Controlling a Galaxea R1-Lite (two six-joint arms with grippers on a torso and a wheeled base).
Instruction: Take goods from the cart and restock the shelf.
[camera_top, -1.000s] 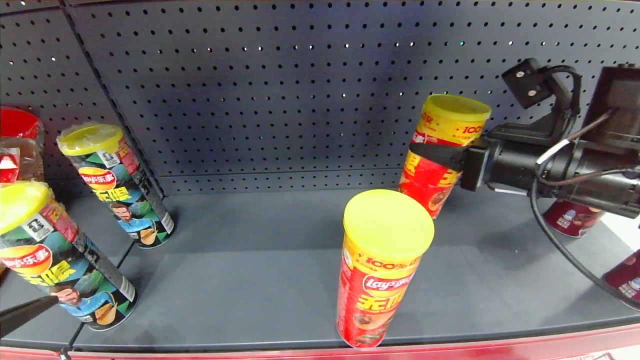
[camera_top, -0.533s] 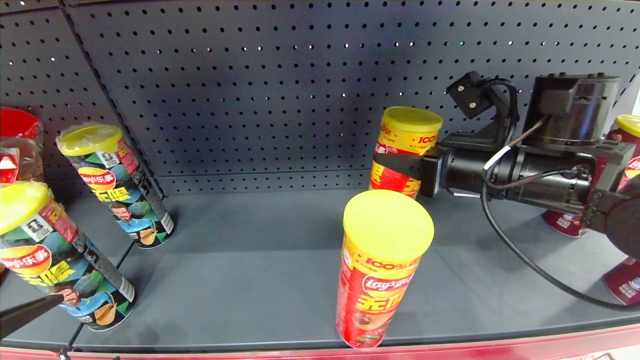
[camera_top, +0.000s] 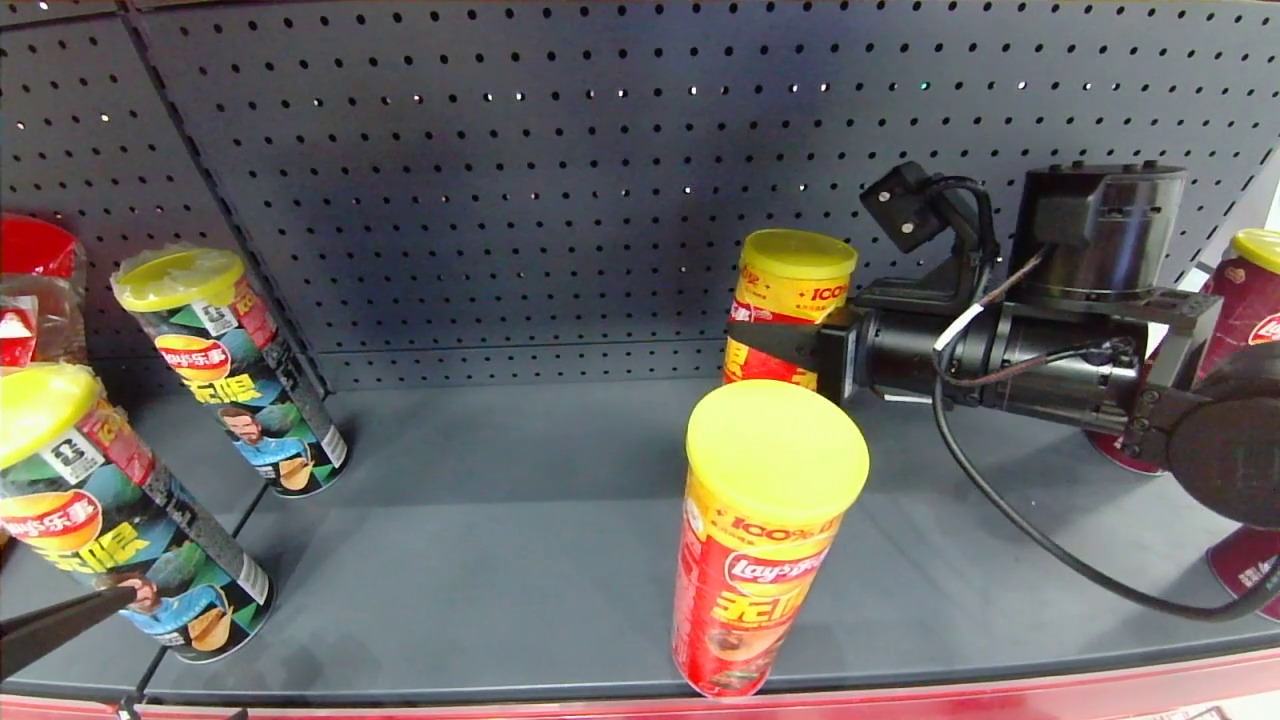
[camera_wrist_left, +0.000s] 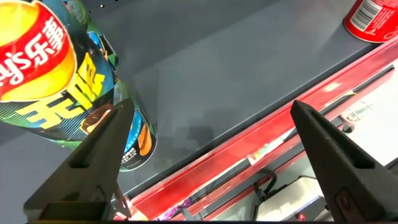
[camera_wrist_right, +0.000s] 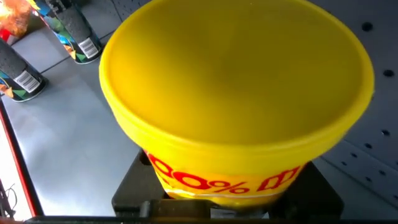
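Right arm: the right gripper (camera_top: 785, 345) reaches in from the right, towards the back of the shelf (camera_top: 500, 520). Its jaws are clenched on the rear red chip can (camera_top: 795, 290), gripping the body below the yellow lid. The can stands roughly upright, close to the pegboard back panel (camera_top: 500, 180). I cannot tell whether its base touches the shelf, because the front red chip can (camera_top: 765, 540) hides it. In the right wrist view the same lid (camera_wrist_right: 236, 81) sits directly ahead, with the right gripper (camera_wrist_right: 230, 199) dark on either side of the can.

Left arm: the left gripper (camera_wrist_left: 211, 155) is low at the front left of the shelf. Its jaws are released and spread wide, with nothing between them. One finger (camera_top: 60, 625) lies just in front of the near green chip can (camera_top: 110, 520), which also appears beside the finger in the left wrist view (camera_wrist_left: 56, 81). I cannot tell whether they touch.

Stock on the shelf: the front red chip can stands upright at the front edge, directly ahead of the gripped can. A second green chip can (camera_top: 230, 370) stands further back on the left. A red-lidded container (camera_top: 35, 290) is at the far left. Two maroon cans (camera_top: 1245, 300) (camera_top: 1240, 570) stand at the right, behind and below the right arm. A red trim strip (camera_wrist_left: 280, 124) runs along the shelf front.
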